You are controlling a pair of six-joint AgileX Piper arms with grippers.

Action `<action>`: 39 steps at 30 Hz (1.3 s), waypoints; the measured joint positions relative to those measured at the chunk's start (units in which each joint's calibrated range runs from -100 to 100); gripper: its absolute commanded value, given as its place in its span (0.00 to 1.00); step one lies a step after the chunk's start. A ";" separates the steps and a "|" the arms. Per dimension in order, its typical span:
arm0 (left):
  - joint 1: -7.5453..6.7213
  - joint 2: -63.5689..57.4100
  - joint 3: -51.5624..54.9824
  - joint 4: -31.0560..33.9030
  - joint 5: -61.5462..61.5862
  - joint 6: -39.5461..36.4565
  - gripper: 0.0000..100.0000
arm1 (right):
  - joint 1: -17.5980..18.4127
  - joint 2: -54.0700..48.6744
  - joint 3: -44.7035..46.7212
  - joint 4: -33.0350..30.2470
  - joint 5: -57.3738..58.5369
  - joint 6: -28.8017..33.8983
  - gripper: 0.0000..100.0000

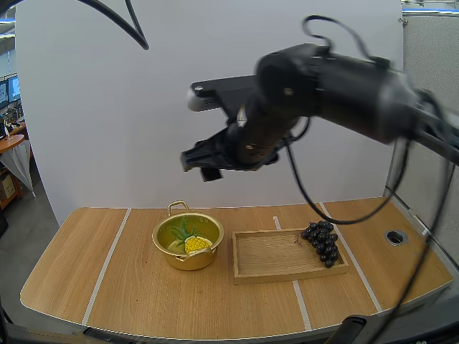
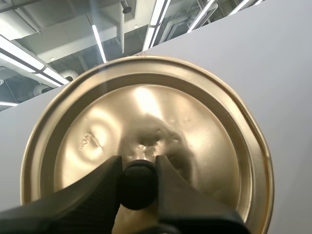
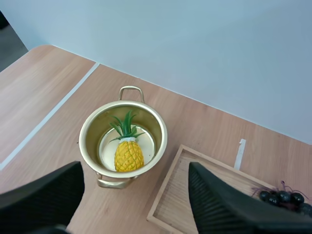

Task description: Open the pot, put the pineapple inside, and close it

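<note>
A gold pot (image 1: 188, 261) stands open on the wooden table, left of centre, and a yellow pineapple (image 1: 196, 244) with green leaves lies inside it. High above the pot hangs my right gripper (image 1: 197, 159). The right wrist view looks down past that open gripper (image 3: 136, 197), whose fingers stand wide apart with nothing between them, onto the pot (image 3: 87, 129) and the pineapple (image 3: 128, 155). My left gripper (image 2: 139, 165) is shut on the black knob (image 2: 139, 184) of the gold lid (image 2: 195, 126), which it holds up in the air.
A wooden tray (image 1: 276, 258) lies right of the pot, with a bunch of dark grapes (image 1: 323, 241) on its right end. The tray (image 3: 173, 197) and grapes (image 3: 282, 197) also appear beside the pot. A round hole (image 1: 396, 236) is in the table's right edge.
</note>
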 measured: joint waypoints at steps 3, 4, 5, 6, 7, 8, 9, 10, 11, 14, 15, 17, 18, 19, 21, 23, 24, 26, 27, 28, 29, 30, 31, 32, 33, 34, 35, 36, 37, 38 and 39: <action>0.00 0.00 0.00 0.00 0.00 0.00 0.00 | 0.00 -6.02 3.16 0.00 1.74 -0.18 1.00; 0.00 0.00 0.00 0.00 0.00 0.00 0.00 | 0.00 -7.87 4.37 0.00 2.62 -0.21 1.00; 0.00 0.00 0.00 0.00 0.00 0.00 0.00 | 0.00 -9.77 5.61 -0.11 3.72 -0.30 1.00; 0.00 0.00 0.00 0.00 0.00 0.00 0.00 | 0.00 -11.14 6.81 -0.12 4.79 -0.41 1.00; 0.00 0.00 0.00 0.00 0.00 0.00 0.00 | 0.00 -12.68 8.00 -0.12 6.05 -0.53 1.00; 0.00 0.00 0.00 0.00 0.00 0.00 0.00 | 0.00 -14.20 9.25 -0.28 6.87 -0.82 1.00; 0.00 0.00 0.00 0.00 0.00 0.00 0.00 | 0.00 -15.30 10.20 -0.36 7.88 -0.99 1.00; 0.00 0.00 0.00 0.00 0.00 0.00 0.00 | 0.00 -16.69 11.31 -0.54 8.87 -1.22 1.00; 0.00 0.00 0.00 0.00 0.00 0.00 0.00 | 0.00 -18.05 12.39 -0.81 9.62 -1.35 1.00; 0.00 0.00 0.00 0.00 0.00 0.00 0.00 | 0.00 -21.45 14.46 -1.31 11.62 -1.43 1.00; 0.00 0.00 0.00 0.00 0.00 0.00 0.00 | 0.00 -22.25 15.05 -1.41 12.14 -1.43 1.00; 0.00 0.00 0.00 0.00 0.00 0.00 0.00 | 0.00 -23.82 15.71 -1.41 13.63 -1.43 1.00; 0.00 0.00 0.00 0.00 0.00 0.00 0.00 | 0.00 -24.31 15.92 -1.54 13.93 -1.43 1.00; 0.00 0.00 0.00 0.00 0.00 0.00 0.00 | 0.00 -24.69 15.92 -1.54 14.85 -1.43 1.00; 0.00 0.00 0.00 0.00 0.00 0.00 0.00 | 0.00 -25.18 15.92 -1.54 15.79 -1.53 0.72; 0.00 0.00 0.00 0.00 0.00 0.00 0.00 | 0.00 -25.44 15.92 -1.41 16.98 -1.71 0.56; 0.00 0.00 0.00 0.00 0.00 0.00 0.00 | 0.00 -25.59 15.92 -1.32 17.22 -1.71 0.55; 0.00 0.00 0.00 0.00 0.00 0.00 0.00 | 0.00 -25.59 15.92 -1.32 17.76 -2.02 0.55; 0.00 0.00 0.00 0.00 0.00 0.00 0.00 | 0.00 -25.59 15.92 -1.43 17.96 -2.25 0.55; 0.00 0.00 0.00 0.00 0.00 0.00 0.00 | 0.00 -25.59 15.92 -1.54 17.96 -2.46 0.55; 0.00 0.00 0.00 0.00 0.00 0.00 0.00 | 0.00 -25.59 15.92 -1.54 17.96 -2.57 0.55; 0.00 0.00 0.00 0.00 0.00 0.00 0.00 | 0.00 -25.59 15.92 -1.54 17.96 -2.57 0.55; 0.00 0.00 0.00 0.00 0.00 0.00 0.00 | 0.00 -25.59 15.92 -1.54 17.96 -2.57 0.55; 0.00 0.00 0.00 0.00 0.00 0.00 0.00 | 0.00 -25.59 15.92 -1.54 17.96 -2.57 0.55; 0.00 0.00 0.00 0.00 0.00 0.00 0.00 | 0.00 -25.59 15.92 -1.54 17.96 -2.57 0.55; 0.00 0.00 0.00 0.00 0.00 0.00 0.00 | 0.00 -25.59 15.92 -1.54 17.96 -2.57 0.55; 0.00 0.00 0.00 0.00 0.00 0.00 0.00 | 0.00 -25.59 15.92 -1.54 17.96 -2.57 0.55; 0.00 0.00 0.00 0.00 0.00 0.00 0.00 | 0.00 -25.59 15.92 -1.54 17.96 -2.57 0.55; 0.00 0.00 0.00 0.00 0.00 0.00 0.00 | 0.00 -25.59 15.92 -1.54 17.96 -2.67 0.55; 0.00 0.00 0.00 0.00 0.00 0.00 0.00 | 0.00 -25.59 15.92 -1.54 17.96 -2.67 0.55; 0.00 0.00 0.00 0.00 0.00 0.00 0.00 | 0.00 -25.59 15.92 -1.54 17.96 -2.67 0.55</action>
